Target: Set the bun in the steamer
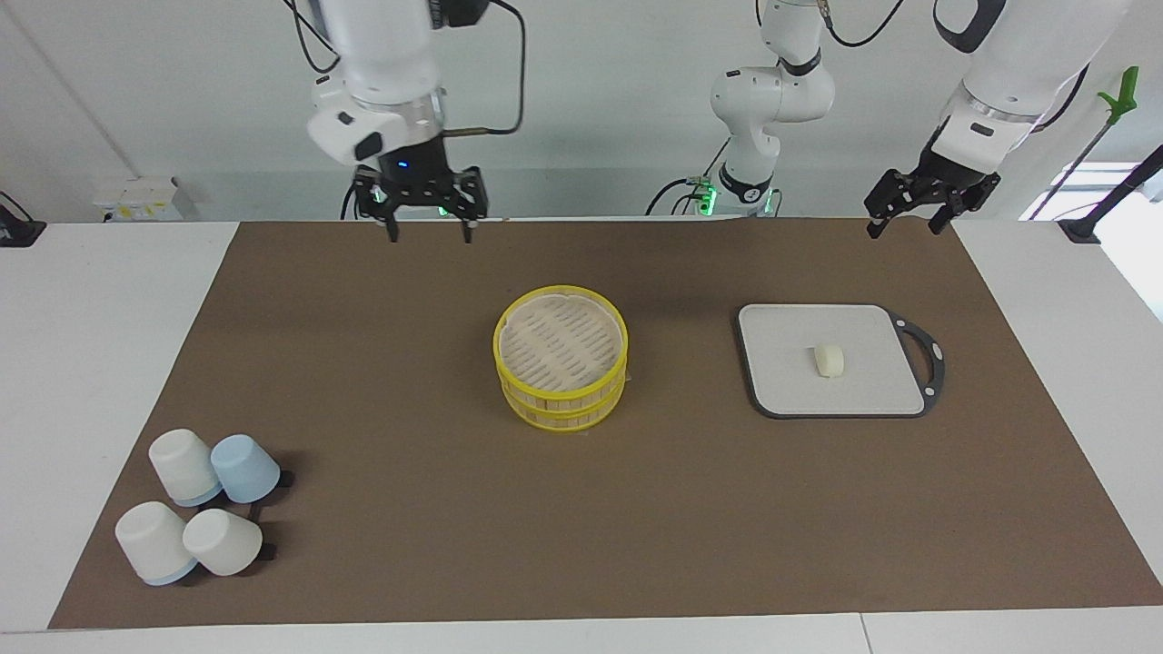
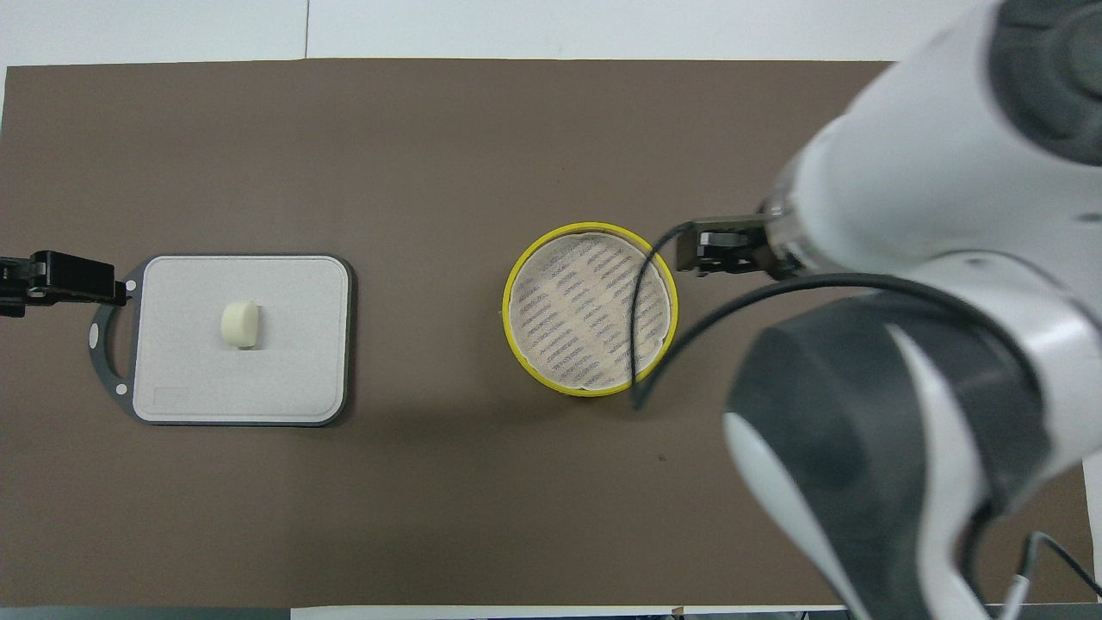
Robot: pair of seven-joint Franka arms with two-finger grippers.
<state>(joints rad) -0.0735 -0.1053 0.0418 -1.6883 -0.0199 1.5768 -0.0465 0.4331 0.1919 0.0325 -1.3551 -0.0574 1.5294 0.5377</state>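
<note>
On grey board [image 1: 836,400], toward left arm's end from steamer [image 1: 561,338]: bun [image 1: 829,360], untouched. Left tool [image 1: 901,224] raised near board, open, empty. Right tool [image 1: 430,229] moving, apparently open, empty. Advice: descend centred, grip bun lightly.

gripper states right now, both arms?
Left end effector: open, holding nothing, raised over the brown mat's edge near the grey rectangular cutting board.
Right end effector: open, holding nothing, raised over the mat near the steamer.
</note>
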